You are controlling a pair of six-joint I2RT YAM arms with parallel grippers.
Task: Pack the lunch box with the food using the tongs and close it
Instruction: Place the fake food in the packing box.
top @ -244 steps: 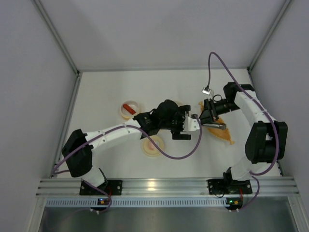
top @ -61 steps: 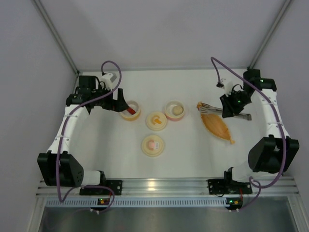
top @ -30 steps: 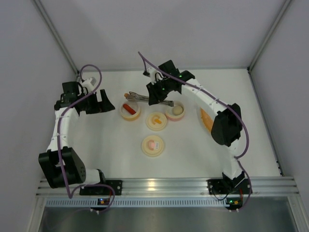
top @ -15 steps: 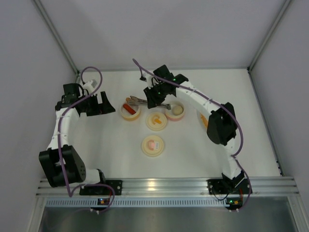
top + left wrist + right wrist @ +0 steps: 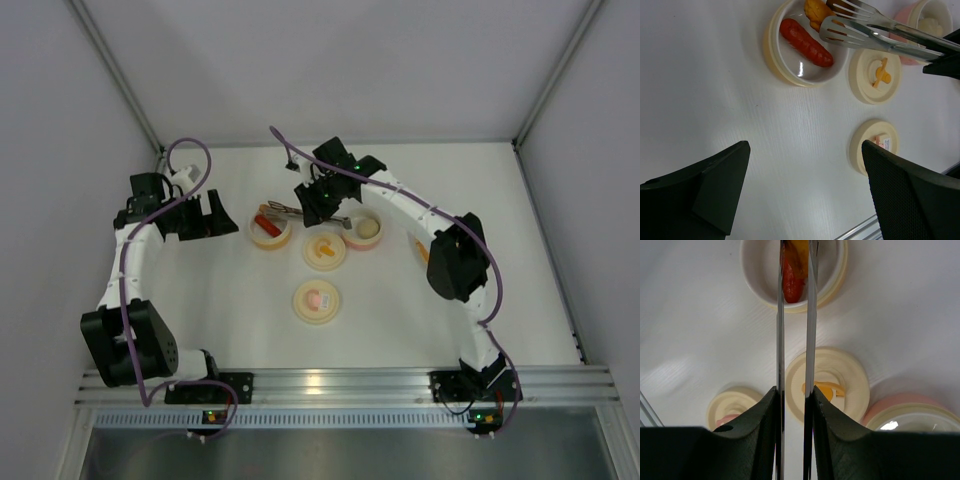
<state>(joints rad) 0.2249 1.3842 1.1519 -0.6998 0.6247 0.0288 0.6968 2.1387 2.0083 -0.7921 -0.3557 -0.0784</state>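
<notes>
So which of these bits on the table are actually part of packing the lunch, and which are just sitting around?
Part of the job:
tongs, held in the right gripper; red sausage in the cream tub; white ball in the pink tub; two round lids, probably for closing; orange tray, mostly hidden behind the right arm.

Just lying about:
left gripper, open and empty.

White table (image 5: pixel 230 300) carries cream bowl (image 5: pixel 255 233), pink bowl (image 5: pixel 362 244) and two lids (image 5: pixel 317 300).
</notes>
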